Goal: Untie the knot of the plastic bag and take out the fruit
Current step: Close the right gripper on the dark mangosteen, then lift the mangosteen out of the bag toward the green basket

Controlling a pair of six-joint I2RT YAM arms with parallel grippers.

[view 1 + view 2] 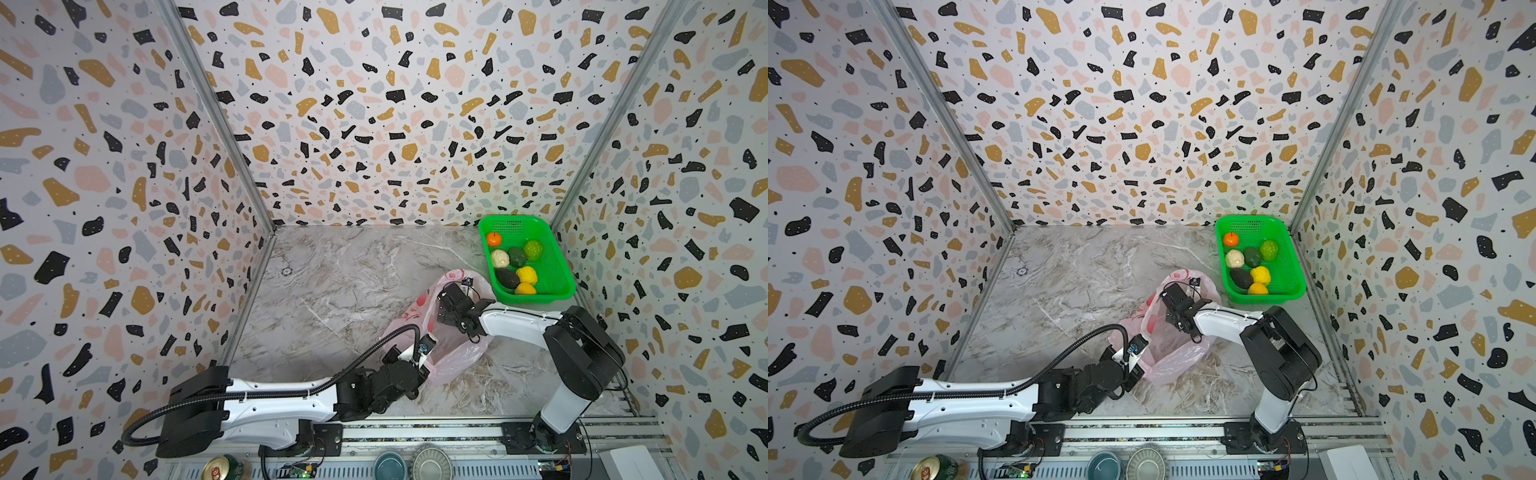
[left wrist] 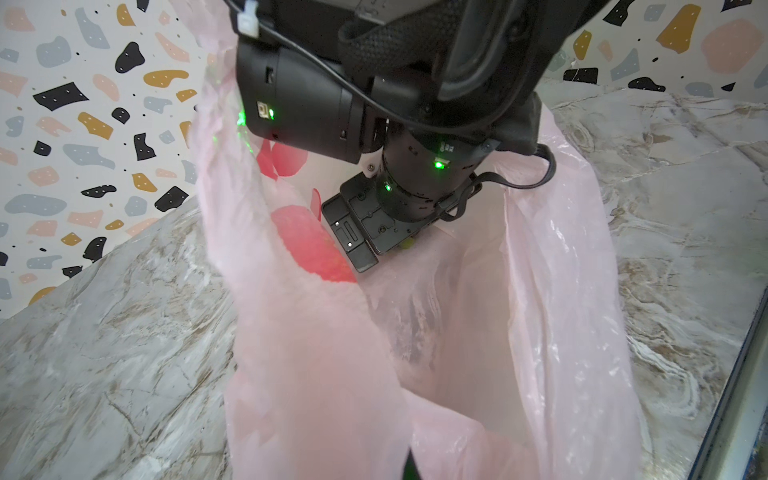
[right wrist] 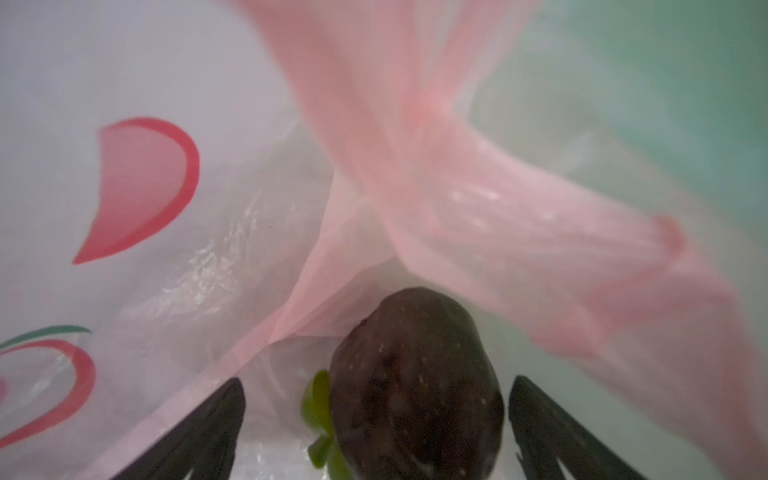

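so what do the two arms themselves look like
Both have white shells and black joints. The left arm carries a thick ribbed black hose; the right arm has thin black cables and small green lights near the wrist. The right pincer has black tapered fingers.

Left arm (image 1: 266, 401) reaches forward, left gripper (image 1: 426, 365) pinched shut; right gripper (image 3: 376, 381) spreads wide, pointing downward.
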